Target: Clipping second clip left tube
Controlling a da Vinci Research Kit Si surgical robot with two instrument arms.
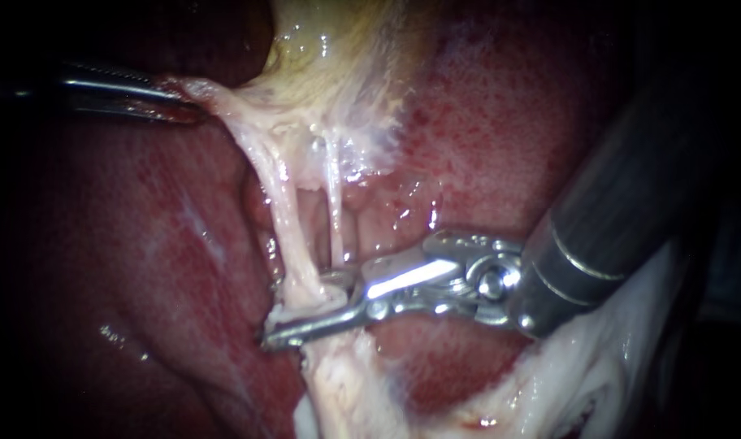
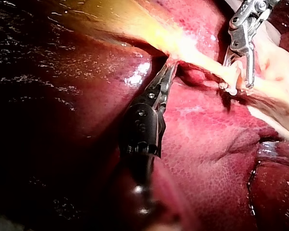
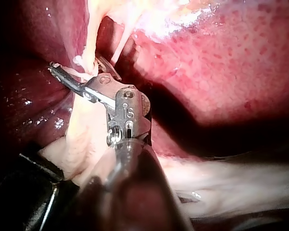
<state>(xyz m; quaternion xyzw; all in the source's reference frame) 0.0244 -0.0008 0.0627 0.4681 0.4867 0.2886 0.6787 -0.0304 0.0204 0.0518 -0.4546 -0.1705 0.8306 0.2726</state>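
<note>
The left tube (image 1: 293, 236) is a pale thick strand running down from the yellowish gallbladder (image 1: 330, 49). The thinner right tube (image 1: 335, 211) hangs just beside it. My right instrument (image 1: 301, 313) comes in from the right, and its metal jaws stand open astride the left tube's lower end, one jaw in front and one behind. The same straddle shows in the right wrist view (image 3: 76, 65) and the left wrist view (image 2: 237, 85). My left instrument (image 1: 179, 96) is at the upper left, its jaws shut on pale tissue at the gallbladder's edge, stretching it sideways (image 2: 169, 65).
Red liver (image 1: 143, 244) surrounds the tubes on both sides. White fatty tissue (image 1: 565, 382) lies under my right instrument's shaft. A hollow opens behind the two tubes.
</note>
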